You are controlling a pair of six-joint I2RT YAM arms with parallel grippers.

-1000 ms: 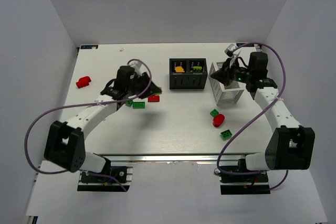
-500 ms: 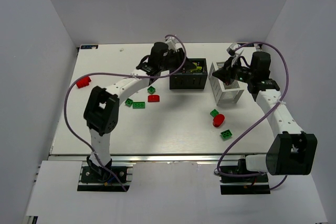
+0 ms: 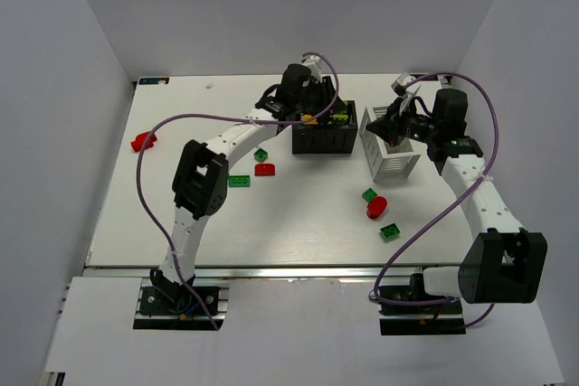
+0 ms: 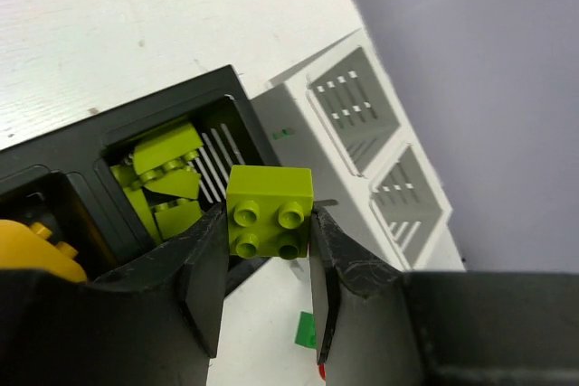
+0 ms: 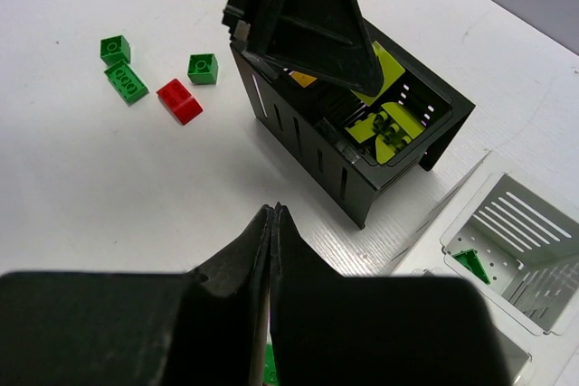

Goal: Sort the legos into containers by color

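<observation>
My left gripper (image 3: 314,108) hangs over the black box (image 3: 323,140) and is shut on a lime brick (image 4: 269,212), held above the box's right front corner. That compartment holds several lime bricks (image 4: 166,176); the left one holds yellow bricks (image 4: 36,250). My right gripper (image 3: 385,127) is shut and empty above the white slatted basket (image 3: 396,164); its fingertips (image 5: 274,211) are pressed together. A green piece (image 5: 468,262) lies in one basket compartment.
Loose on the table are a red brick (image 3: 142,141) at far left, green (image 3: 261,155), red (image 3: 264,169) and green (image 3: 239,182) bricks left of the box, and green (image 3: 369,194), round red (image 3: 377,208) and green (image 3: 390,231) bricks below the basket.
My left arm has swung from the table's left-centre up and right to above the black box, carrying the lime brick. The right arm has hardly moved.
</observation>
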